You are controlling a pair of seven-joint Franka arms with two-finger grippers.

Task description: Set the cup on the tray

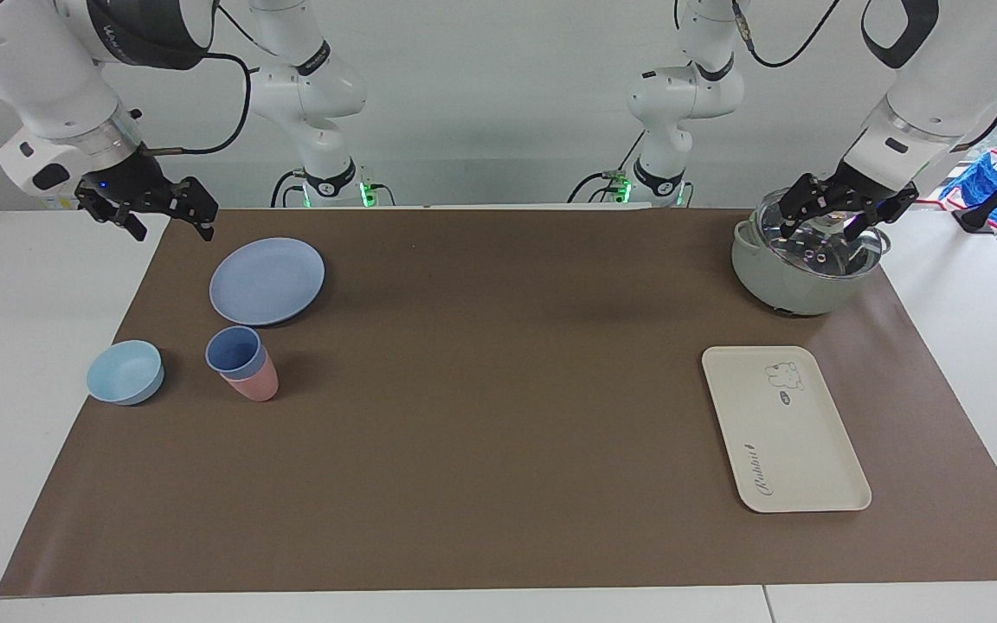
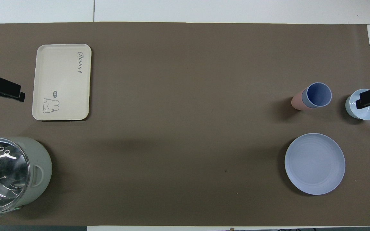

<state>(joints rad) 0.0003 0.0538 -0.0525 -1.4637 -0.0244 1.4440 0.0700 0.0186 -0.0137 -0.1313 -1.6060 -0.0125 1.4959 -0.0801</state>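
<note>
Cup (image 1: 234,350): blue, nested in pink cup (image 1: 256,381) beside plate (image 1: 266,280), right arm's end of worktop. Tray (image 1: 810,450): lettered "Rabbit", left arm's end. Right gripper (image 1: 168,225): open, raised over worktop edge. Left gripper (image 1: 836,221): open, raised beside tray.

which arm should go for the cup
Right. The cup, nested in a pink cup, stands at the right arm's end, and the open right gripper hangs near it. The open left gripper hangs by the tray.
</note>
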